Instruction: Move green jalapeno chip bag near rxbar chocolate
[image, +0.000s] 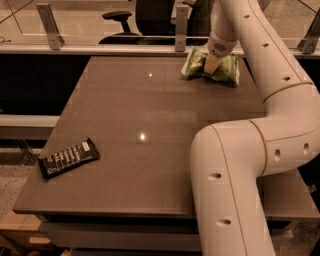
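The green jalapeno chip bag (228, 69) lies at the far right of the brown table (150, 110), near its back edge. My gripper (212, 65) comes down onto the middle of the bag and is shut on it, and the bag looks pinched in there. The rxbar chocolate (68, 157), a flat black bar with white text, lies at the table's near left corner, far from the bag. My white arm (240, 165) rises from the near right and arches over the right side of the table.
A glass partition with metal posts (50, 25) runs along the table's back edge. An office chair (120, 17) stands behind it. A lower bench (25, 122) sits to the left of the table.
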